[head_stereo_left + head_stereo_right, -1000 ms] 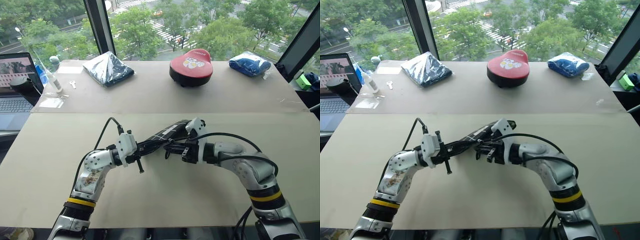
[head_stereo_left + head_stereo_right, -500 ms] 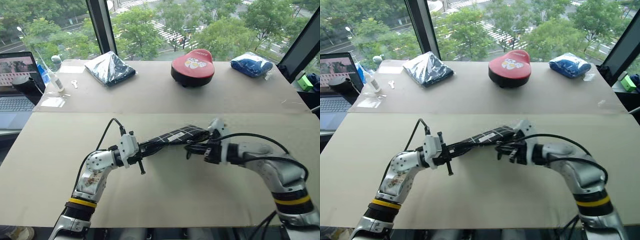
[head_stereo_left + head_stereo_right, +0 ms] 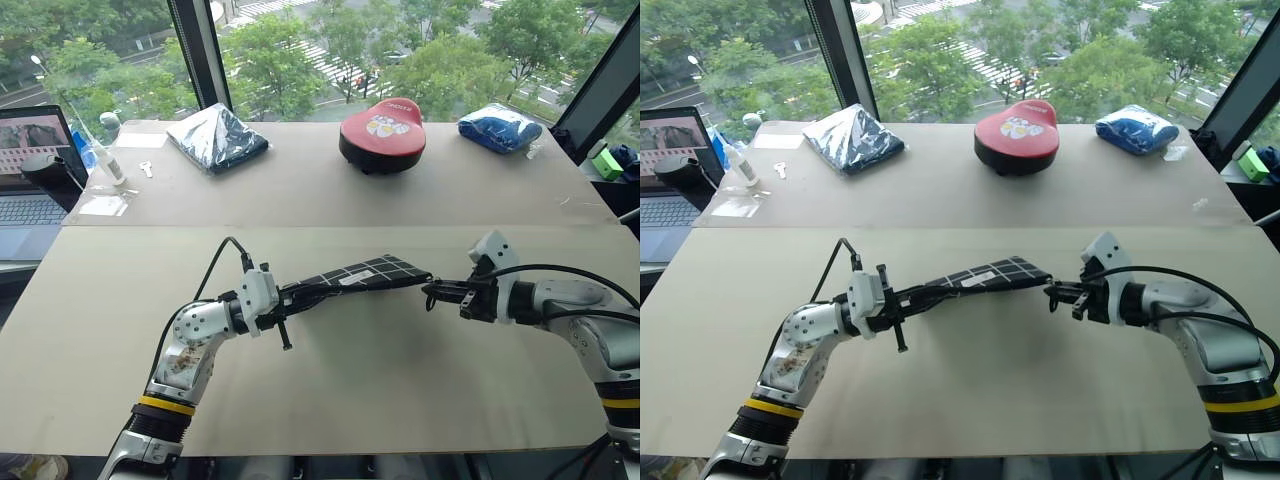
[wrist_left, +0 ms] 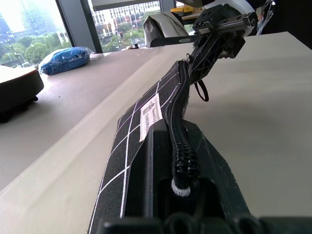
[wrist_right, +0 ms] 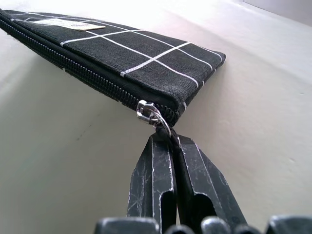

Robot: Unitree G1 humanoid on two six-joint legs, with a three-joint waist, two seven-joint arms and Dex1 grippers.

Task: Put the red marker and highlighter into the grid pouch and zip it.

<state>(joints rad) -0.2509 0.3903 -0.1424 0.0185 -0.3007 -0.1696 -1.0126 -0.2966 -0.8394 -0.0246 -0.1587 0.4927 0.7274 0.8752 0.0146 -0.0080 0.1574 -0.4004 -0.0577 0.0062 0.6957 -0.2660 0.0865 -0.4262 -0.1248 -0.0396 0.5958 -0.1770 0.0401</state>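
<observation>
Between both fingers, flat gridded fabric pouch

The near-left end of the grid pouch is covered by the left gripper clamped on it. The pull cord is pinched between the pressed-together fingers of the right gripper. Whatever lies inside the zipped pouch cannot be seen. A laptop is cut off by the left edge.
</observation>
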